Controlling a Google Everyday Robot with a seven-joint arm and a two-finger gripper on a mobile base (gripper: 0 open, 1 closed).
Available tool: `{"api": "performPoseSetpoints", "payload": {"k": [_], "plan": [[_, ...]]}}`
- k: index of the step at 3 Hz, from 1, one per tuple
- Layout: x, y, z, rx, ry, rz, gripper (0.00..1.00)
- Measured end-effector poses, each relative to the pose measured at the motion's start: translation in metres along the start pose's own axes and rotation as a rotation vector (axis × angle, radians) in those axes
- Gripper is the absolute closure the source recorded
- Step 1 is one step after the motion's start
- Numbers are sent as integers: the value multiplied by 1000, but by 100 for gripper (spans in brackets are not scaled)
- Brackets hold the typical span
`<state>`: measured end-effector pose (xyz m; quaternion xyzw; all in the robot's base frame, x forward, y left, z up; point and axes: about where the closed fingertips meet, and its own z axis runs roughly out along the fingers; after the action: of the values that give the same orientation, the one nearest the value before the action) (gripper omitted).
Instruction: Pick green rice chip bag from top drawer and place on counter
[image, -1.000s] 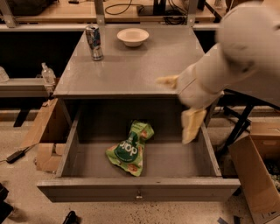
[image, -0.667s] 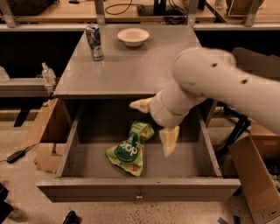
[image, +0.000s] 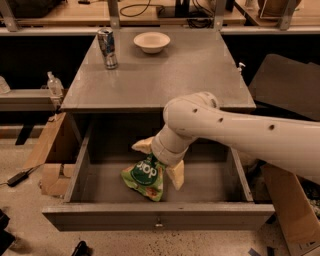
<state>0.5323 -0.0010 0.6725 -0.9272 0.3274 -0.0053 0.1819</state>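
The green rice chip bag (image: 143, 177) lies crumpled on the floor of the open top drawer (image: 160, 215), left of its middle. My gripper (image: 158, 161) is down inside the drawer, right over the bag's upper right end. Its two cream fingers are spread, one at the bag's top (image: 143, 145) and one at its right side (image: 176, 175), so the bag's upper part sits between them. The white arm reaches in from the right. The grey counter (image: 160, 70) spreads out behind the drawer.
A silver drink can (image: 107, 48) and a white bowl (image: 152, 41) stand at the back of the counter. Cardboard boxes (image: 50, 155) sit on the floor to the left and right of the cabinet. A wooden bench with cables runs along the back.
My arm has swung left and down from the drawer's right side. The gripper now straddles the bag's upper end. The bag has not moved.
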Motion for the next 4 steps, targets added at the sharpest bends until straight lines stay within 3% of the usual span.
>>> {"api": "performPoseSetpoints", "payload": {"k": [1, 2, 4], "plan": [[10, 0, 37, -39, -11, -77, 0], [19, -1, 64, -47, -58, -107, 27], [17, 0, 65, -51, -59, -106, 73]]}}
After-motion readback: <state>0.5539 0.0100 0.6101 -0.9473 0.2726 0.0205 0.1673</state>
